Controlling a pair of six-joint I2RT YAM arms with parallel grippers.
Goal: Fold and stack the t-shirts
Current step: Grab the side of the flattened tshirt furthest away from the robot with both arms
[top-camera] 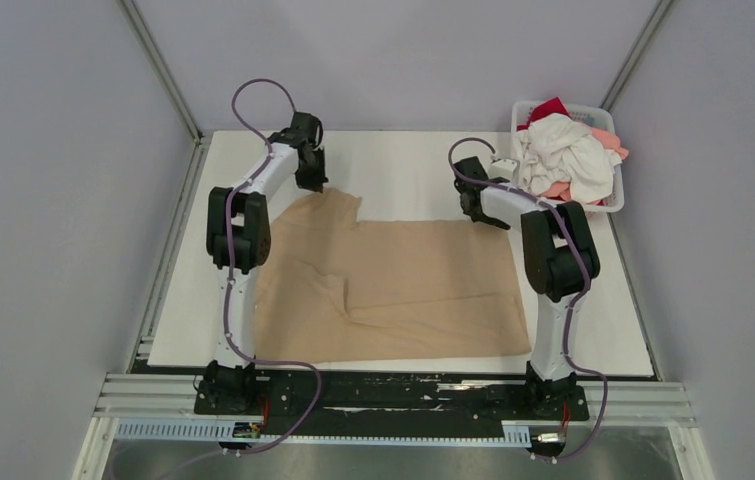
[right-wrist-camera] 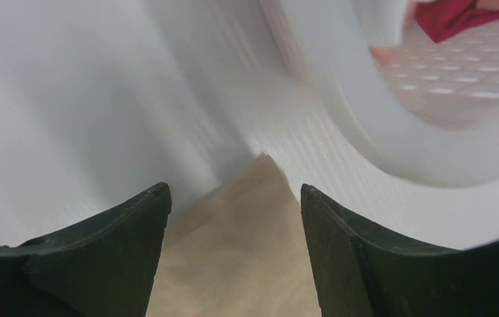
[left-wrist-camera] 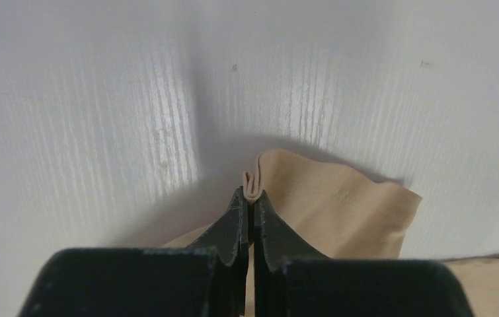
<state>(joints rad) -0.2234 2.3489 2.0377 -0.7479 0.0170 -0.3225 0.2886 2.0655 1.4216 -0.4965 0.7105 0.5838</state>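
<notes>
A large tan t-shirt (top-camera: 393,285) lies spread across the white table. My left gripper (top-camera: 310,180) stands at its far left corner and is shut on a pinched fold of the tan cloth (left-wrist-camera: 254,185). My right gripper (top-camera: 481,215) hovers over the shirt's far right corner (right-wrist-camera: 260,218) with its jaws open, the cloth lying between and below the fingers. More t-shirts, white (top-camera: 563,155), pink (top-camera: 608,140) and red (top-camera: 548,108), are heaped in the basket at the far right.
The white lattice basket (top-camera: 613,195) sits at the table's far right corner, close to my right gripper; its rim (right-wrist-camera: 365,125) fills the upper right of the right wrist view. Grey walls enclose the table (top-camera: 403,160).
</notes>
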